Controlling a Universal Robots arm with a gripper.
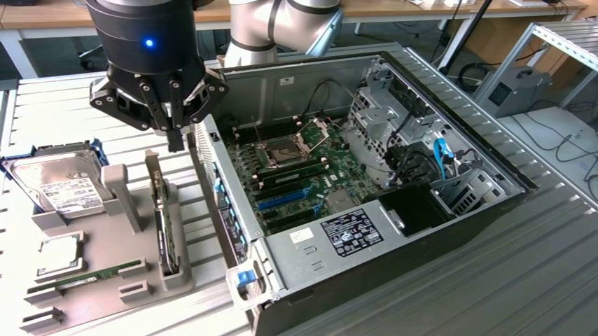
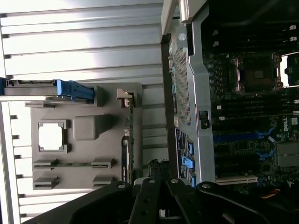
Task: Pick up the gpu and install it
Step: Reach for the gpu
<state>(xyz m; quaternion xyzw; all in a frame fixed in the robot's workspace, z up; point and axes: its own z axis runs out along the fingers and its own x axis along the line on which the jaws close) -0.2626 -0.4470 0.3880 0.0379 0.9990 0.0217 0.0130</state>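
Note:
The gpu (image 1: 164,220) is a thin dark card standing on edge in a slot of the grey holder tray (image 1: 112,280), its silver bracket end toward the back. In the wrist view the gpu (image 2: 127,144) appears edge-on along the tray's side nearest the computer. My gripper (image 1: 176,143) hangs high up, to the right of the card's near half, between the tray and the case wall. Its fingers are shut together with nothing between them. The wrist view looks past the shut gripper (image 2: 159,169) onto the near end of the card.
An open computer case (image 1: 467,157) lies at the exterior view's right of the tray, with its motherboard (image 1: 299,175) exposed. On the tray are a silver hard drive (image 1: 61,185) in a blue caddy, a processor (image 1: 61,252) and a green memory stick (image 1: 94,276). The case wall (image 1: 217,189) stands close beside the card.

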